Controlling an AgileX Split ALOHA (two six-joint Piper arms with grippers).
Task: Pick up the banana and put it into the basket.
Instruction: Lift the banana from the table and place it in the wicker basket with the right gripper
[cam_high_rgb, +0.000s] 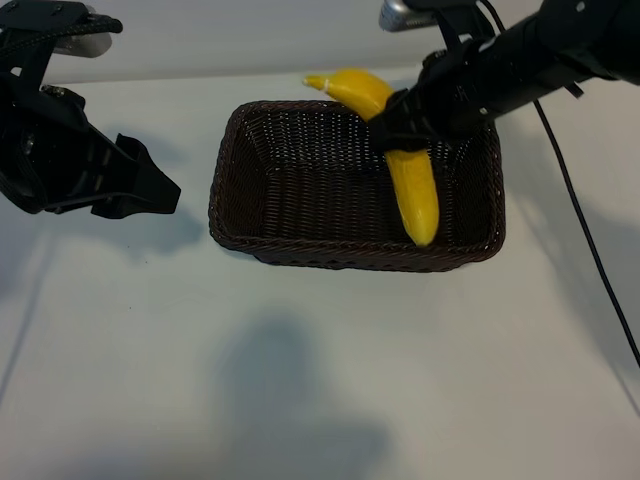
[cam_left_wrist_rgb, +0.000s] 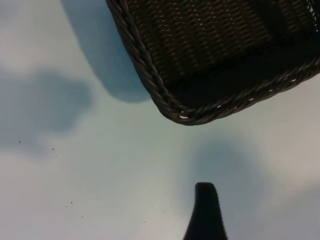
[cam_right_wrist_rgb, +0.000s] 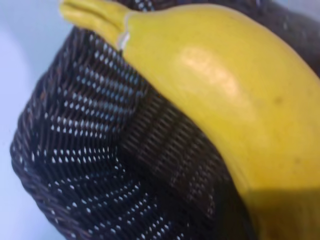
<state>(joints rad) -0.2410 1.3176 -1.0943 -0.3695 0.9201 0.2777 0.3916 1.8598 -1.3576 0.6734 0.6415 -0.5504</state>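
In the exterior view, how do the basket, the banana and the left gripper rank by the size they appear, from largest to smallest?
1. The basket.
2. The left gripper, though it looks nearer the camera, so this is unsure.
3. The banana, partly hidden by the right gripper holding it.

One yellow banana (cam_high_rgb: 412, 195), right of the middle of the frame. One brown basket (cam_high_rgb: 240, 200), in the middle. Two black robot arms: one at the upper left (cam_high_rgb: 70, 165), one at the upper right (cam_high_rgb: 530, 55). One thin black cord (cam_high_rgb: 590, 250) down the right side. One white table (cam_high_rgb: 300, 380) under all.
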